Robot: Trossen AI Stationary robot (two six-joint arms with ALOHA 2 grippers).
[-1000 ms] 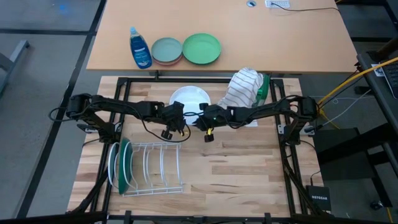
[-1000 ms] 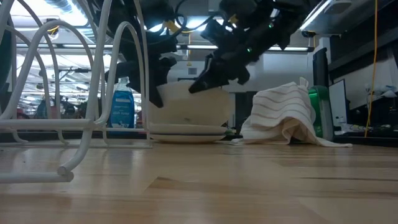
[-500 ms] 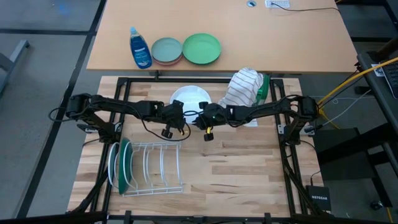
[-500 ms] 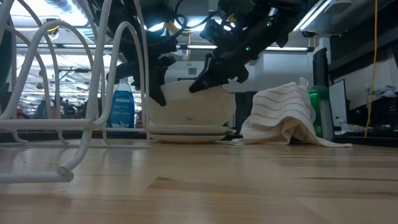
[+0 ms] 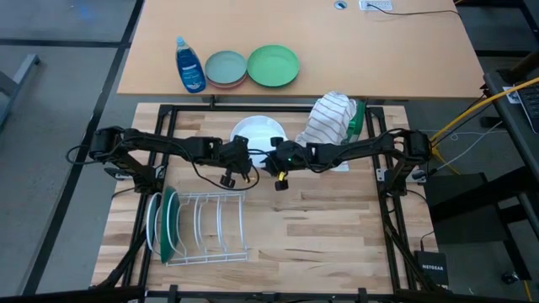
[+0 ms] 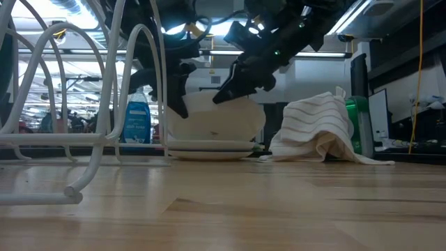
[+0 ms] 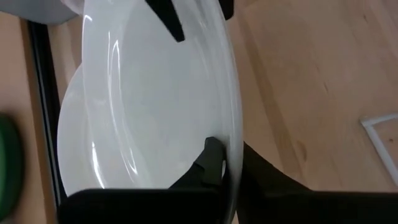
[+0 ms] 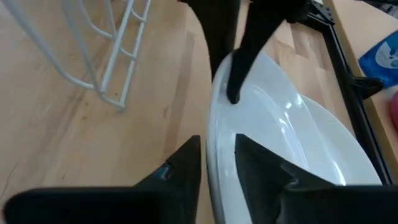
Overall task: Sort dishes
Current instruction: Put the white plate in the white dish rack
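Observation:
Two white plates [image 5: 257, 132] are stacked at the far middle of the table. The top plate [image 6: 216, 118] is tipped up, its far edge on the flat plate [image 6: 209, 148] beneath. My left gripper [image 5: 244, 158] is shut on its raised near rim. My right gripper [image 5: 268, 158] is open beside it, one finger [image 8: 186, 165] on each side of the same rim [image 8: 219, 155]. A wire rack [image 5: 206, 225] at the near left holds a dark green plate [image 5: 171, 223] and a white plate [image 5: 153, 220] upright. My left gripper pinches the tipped plate's raised near rim [image 7: 229, 163] between its two fingers, one on the inner face and one on the underside. It comes steeply down from the table's left. The plate leans steeply, with its far edge on the plate below. Whether my right gripper's fingers touch the rim, I cannot tell.
A striped towel [image 5: 328, 118] lies bunched at the far right, with a green object [image 5: 358, 118] behind it. On the desk beyond the table stand a blue soap bottle [image 5: 189, 64], a grey-blue plate [image 5: 225, 67] and a light green plate [image 5: 273, 65]. Bare wood spreads near and right.
My left gripper has shut on the raised rim of the top white plate. My right gripper's fingers have parted a little on the same rim. The plate stays tipped up in the same place.

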